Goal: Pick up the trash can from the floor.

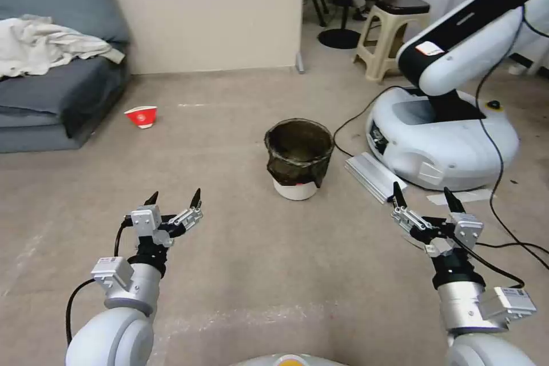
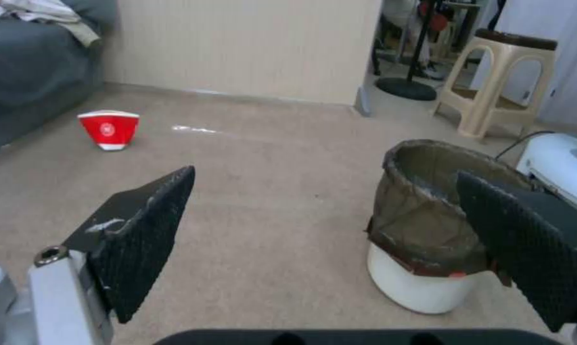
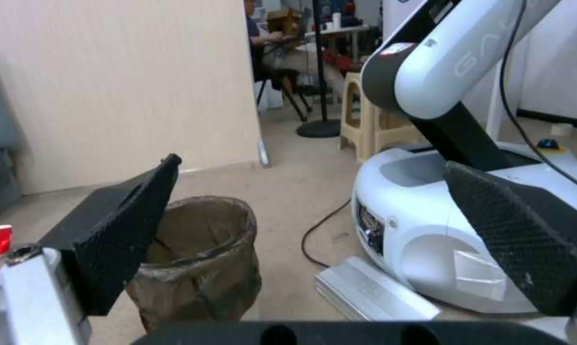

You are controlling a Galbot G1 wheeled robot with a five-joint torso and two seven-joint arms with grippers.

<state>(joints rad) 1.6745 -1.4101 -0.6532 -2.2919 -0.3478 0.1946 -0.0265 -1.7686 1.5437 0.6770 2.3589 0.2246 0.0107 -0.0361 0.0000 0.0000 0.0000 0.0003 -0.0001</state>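
The trash can (image 1: 298, 158) is a small round white bin lined with a dark brownish bag folded over its rim. It stands upright on the beige floor (image 1: 240, 251) ahead of me, slightly right of centre. My left gripper (image 1: 174, 199) hovers open above the floor, nearer to me and left of the can. My right gripper (image 1: 423, 195) is open too, nearer and to the can's right. In the left wrist view the trash can (image 2: 429, 225) stands partly behind one fingertip (image 2: 525, 239). The right wrist view has the trash can (image 3: 202, 258) beside one black fingertip (image 3: 119, 230).
Another white robot's base (image 1: 443, 134) and arm (image 1: 474, 28) stand right of the can, with black cables (image 1: 503, 206) and a metal bar (image 1: 373, 176) on the floor. A red-and-white bowl (image 1: 141, 116) lies near a grey sofa (image 1: 51, 91) at left. A beige stool (image 1: 394, 34) is behind.
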